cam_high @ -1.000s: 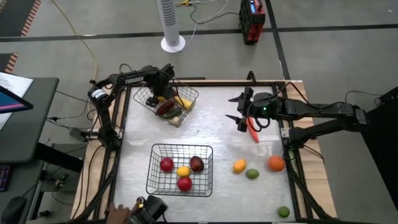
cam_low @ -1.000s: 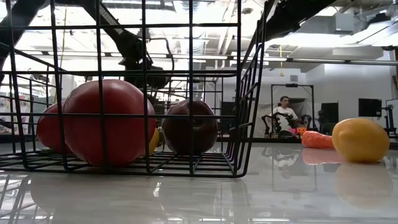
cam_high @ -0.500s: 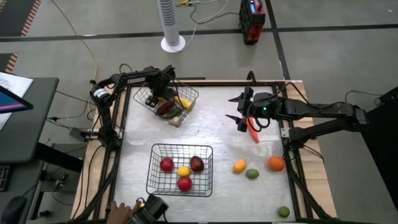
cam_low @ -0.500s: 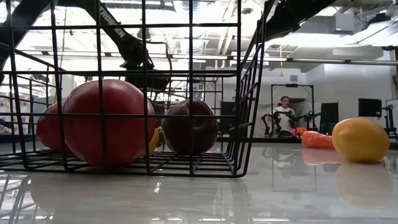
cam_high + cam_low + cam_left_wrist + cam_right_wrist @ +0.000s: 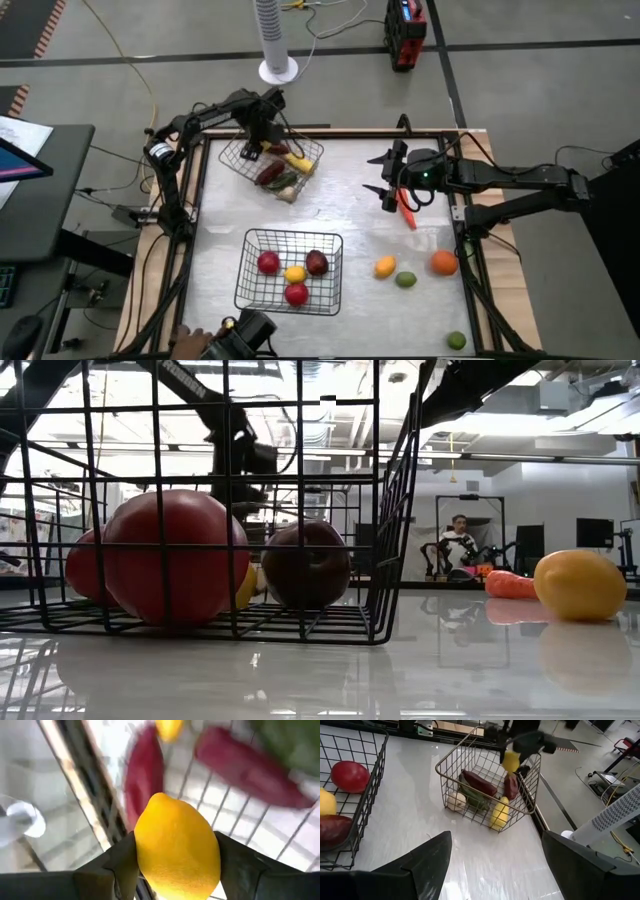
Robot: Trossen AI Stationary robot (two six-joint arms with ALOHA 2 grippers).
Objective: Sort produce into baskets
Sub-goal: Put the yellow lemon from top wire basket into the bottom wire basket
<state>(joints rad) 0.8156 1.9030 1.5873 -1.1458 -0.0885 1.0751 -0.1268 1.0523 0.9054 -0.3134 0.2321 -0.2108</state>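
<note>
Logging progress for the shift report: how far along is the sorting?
Partly done. The near basket holds four round pieces; the far basket holds several long ones. In hand: the left hand grips a lemon above the far basket. Left: a carrot by the open right hand and four loose round fruits.

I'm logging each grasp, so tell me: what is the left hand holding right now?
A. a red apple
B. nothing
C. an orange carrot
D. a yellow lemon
D: the left hand is shut on a yellow lemon, held above the far basket, as the right wrist view also shows.
</note>
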